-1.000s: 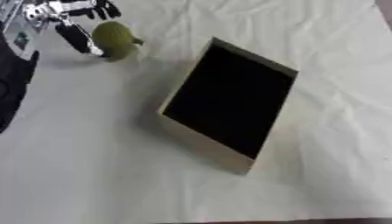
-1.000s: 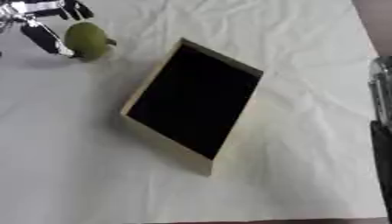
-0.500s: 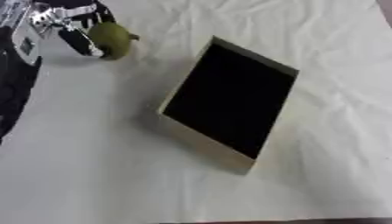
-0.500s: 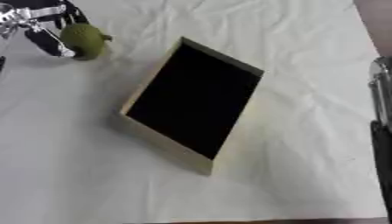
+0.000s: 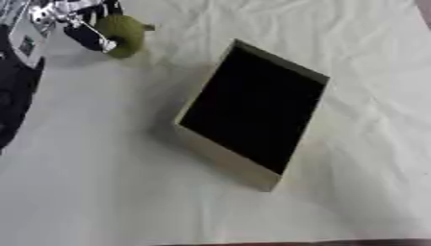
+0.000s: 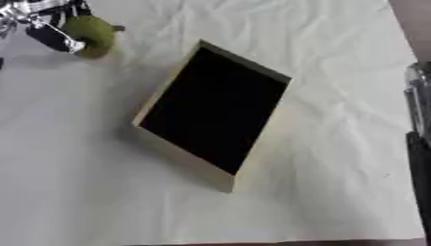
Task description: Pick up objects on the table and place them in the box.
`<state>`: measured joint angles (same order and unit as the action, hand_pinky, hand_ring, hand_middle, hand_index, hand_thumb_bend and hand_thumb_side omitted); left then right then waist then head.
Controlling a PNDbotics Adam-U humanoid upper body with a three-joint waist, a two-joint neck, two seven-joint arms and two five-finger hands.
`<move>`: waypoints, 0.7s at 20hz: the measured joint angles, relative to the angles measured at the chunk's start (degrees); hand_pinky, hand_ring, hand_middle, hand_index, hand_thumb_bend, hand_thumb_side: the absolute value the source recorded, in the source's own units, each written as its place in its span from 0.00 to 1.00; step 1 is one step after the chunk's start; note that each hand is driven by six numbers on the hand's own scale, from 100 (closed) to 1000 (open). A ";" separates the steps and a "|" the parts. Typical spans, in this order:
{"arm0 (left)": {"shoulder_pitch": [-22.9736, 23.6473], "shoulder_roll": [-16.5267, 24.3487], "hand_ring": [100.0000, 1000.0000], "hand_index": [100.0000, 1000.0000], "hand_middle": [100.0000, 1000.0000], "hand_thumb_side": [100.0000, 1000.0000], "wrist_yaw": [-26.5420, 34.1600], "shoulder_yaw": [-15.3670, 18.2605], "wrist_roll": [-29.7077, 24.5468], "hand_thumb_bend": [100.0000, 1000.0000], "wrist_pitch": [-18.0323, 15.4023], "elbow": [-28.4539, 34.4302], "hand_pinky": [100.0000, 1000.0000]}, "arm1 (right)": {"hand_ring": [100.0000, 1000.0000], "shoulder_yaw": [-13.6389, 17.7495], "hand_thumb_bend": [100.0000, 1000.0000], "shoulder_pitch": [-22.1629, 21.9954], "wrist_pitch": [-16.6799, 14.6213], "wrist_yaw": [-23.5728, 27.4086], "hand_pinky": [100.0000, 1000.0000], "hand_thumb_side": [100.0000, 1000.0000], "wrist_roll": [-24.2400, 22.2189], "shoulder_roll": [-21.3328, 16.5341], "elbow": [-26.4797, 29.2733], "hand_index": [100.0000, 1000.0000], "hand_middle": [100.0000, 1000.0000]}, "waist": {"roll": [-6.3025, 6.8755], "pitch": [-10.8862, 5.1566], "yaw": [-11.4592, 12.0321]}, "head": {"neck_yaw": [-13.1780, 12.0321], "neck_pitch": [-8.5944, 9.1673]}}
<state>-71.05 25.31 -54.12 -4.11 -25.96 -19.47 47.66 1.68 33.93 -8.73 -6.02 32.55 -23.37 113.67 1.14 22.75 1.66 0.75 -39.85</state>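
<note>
Left eye view: the left hand (image 5: pixel 80 21) comes in from the upper left corner, its black and silver fingers curled down round a green fruit (image 5: pixel 124 32), one dark finger lying across the fruit's left face. The fruit sits against the inner side of the hand, its short stem sticking out to the right, away from the fingers; whether it rests on the cloth or is lifted clear cannot be told. The box (image 5: pixel 225 156), pale-walled with a dark inside, lies to the right of the hand and nearer the robot, well apart from the fruit. It sits turned slantwise. It lies on a creased white tablecloth (image 5: pixel 101 182) that covers the table.

Right eye view: the same hand shows at the top left corner, fingers clasped on the fruit, the stem again pointing right. The box lies below and right of it, slanted the same way. At the right edge a dark part of the right arm (image 6: pixel 418 144) shows; the right hand itself is out of sight.
</note>
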 measured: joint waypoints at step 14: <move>0.10 -2.13 0.38 0.54 0.36 0.00 3.31 -10.80 3.68 0.13 -8.52 19.37 0.17 | 0.65 1.83 0.33 0.89 -0.54 -0.72 0.77 0.60 1.58 -0.43 0.00 0.82 0.67 | -0.78 -0.97 0.36 | 0.41 -0.41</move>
<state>-70.95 23.17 -50.81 -14.92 -22.28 -27.99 67.03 3.51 34.82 -9.27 -6.74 34.13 -23.79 113.67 0.37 21.78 2.02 1.16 -40.26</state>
